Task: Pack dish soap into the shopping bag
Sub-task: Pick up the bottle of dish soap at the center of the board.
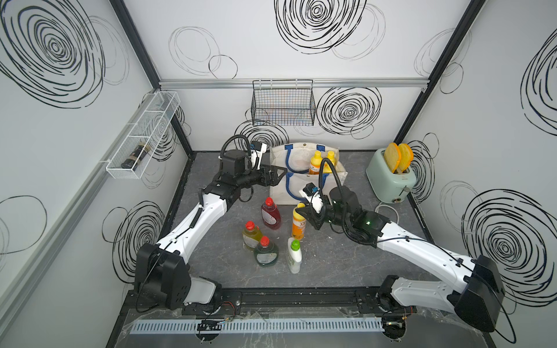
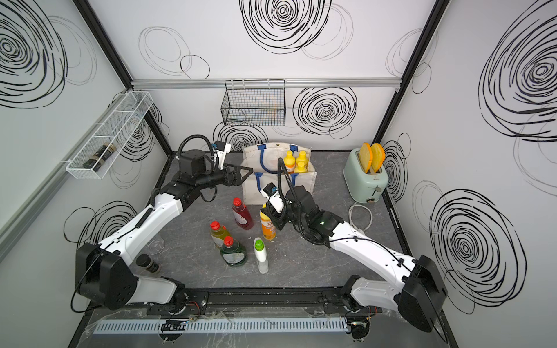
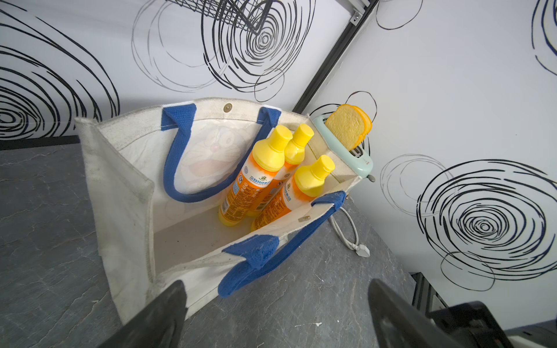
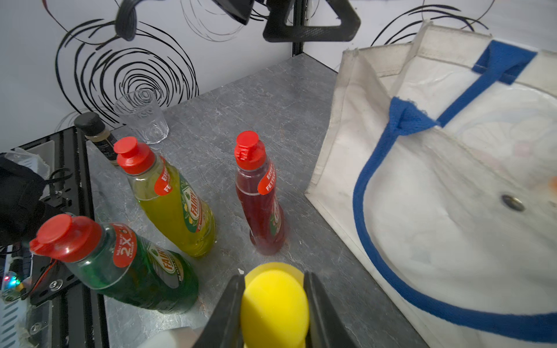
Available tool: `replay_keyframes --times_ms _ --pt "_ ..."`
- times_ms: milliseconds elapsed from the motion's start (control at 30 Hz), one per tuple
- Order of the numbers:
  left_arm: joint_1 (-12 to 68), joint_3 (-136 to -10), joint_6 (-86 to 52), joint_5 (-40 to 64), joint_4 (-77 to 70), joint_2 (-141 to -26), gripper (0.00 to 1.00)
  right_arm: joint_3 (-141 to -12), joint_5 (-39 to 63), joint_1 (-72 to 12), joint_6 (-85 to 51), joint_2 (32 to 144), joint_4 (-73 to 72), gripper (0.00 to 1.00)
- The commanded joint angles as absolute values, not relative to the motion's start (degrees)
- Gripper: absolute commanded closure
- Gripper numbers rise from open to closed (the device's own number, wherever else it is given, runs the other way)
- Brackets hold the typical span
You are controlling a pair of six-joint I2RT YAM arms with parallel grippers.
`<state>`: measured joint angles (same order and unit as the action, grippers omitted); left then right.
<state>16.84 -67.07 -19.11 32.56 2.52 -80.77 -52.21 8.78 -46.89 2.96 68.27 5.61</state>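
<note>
The right hand (image 4: 274,286) is clenched on the yellow cap (image 4: 275,307) of an orange bottle (image 1: 298,229). The bottle seems to stand on the table just in front of the bag (image 1: 280,188), which sits at the back edge. The left hand (image 1: 278,176) hangs released beside the bag's rim. Three more bottles (image 3: 259,177) are inside. The bottle looks full, so probably heavy, stiff and smooth. Held by the cap alone it may swing, so a slow, upright lift suits it.

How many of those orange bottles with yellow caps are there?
4. Three bagged bottles stand close together inside the shopping bag. The fourth bottle stands on the table before the bag, cap clamped by the right gripper. More could hide behind the bag's near wall.
</note>
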Motion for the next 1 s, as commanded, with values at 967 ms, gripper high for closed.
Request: replay_keyframes --times_ms 967 --pt "16.5 -66.3 -19.7 34.1 -1.0 -78.5 0.04 -87.0 7.4 -34.3 7.4 73.6 15.7 1.00"
